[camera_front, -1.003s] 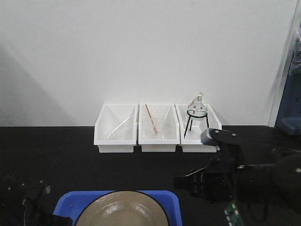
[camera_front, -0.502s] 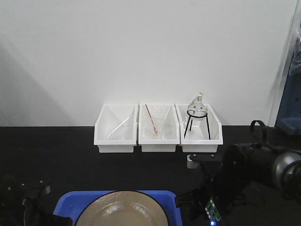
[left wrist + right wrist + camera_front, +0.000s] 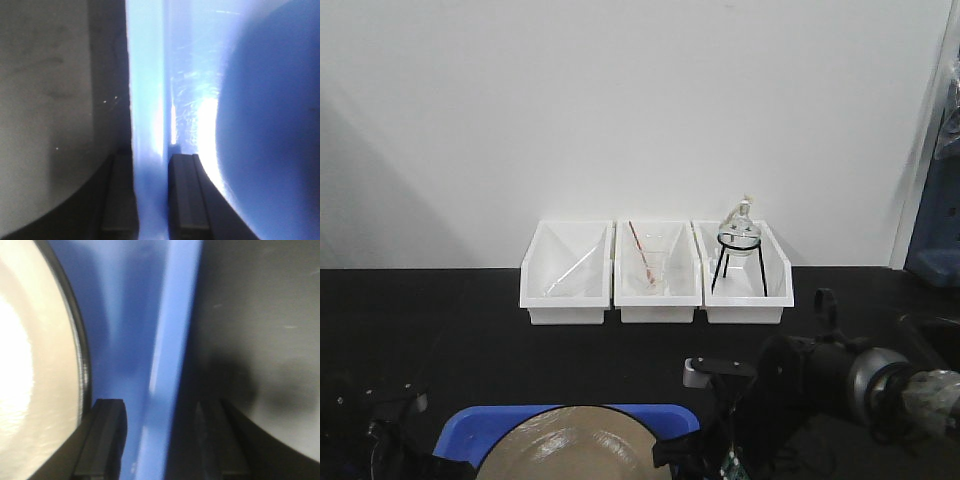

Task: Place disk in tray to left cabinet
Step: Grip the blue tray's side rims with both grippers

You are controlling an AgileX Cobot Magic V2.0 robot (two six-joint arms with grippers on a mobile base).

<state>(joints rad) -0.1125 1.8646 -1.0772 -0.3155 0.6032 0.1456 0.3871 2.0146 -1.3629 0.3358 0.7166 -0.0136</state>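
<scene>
Right arm has swung down and leftward. The disk (image 3: 582,447) sits in the blue tray (image 3: 458,436) at bottom centre; the left tool (image 3: 150,197) pinches one rim while the right tool (image 3: 161,440) straddles the other, jaws apart. Lifting remains, and the left cabinet is unseen. Black tabletop (image 3: 450,330), three white bins (image 3: 656,290), blank wall.

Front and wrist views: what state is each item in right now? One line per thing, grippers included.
tray: flat on the black table, holding the disk.
disk: lying flat inside the tray.
left gripper: shut on the tray's rim.
right gripper: open, fingers straddling the tray's opposite rim.
flask: upright on its tripod in the right white bin.
</scene>
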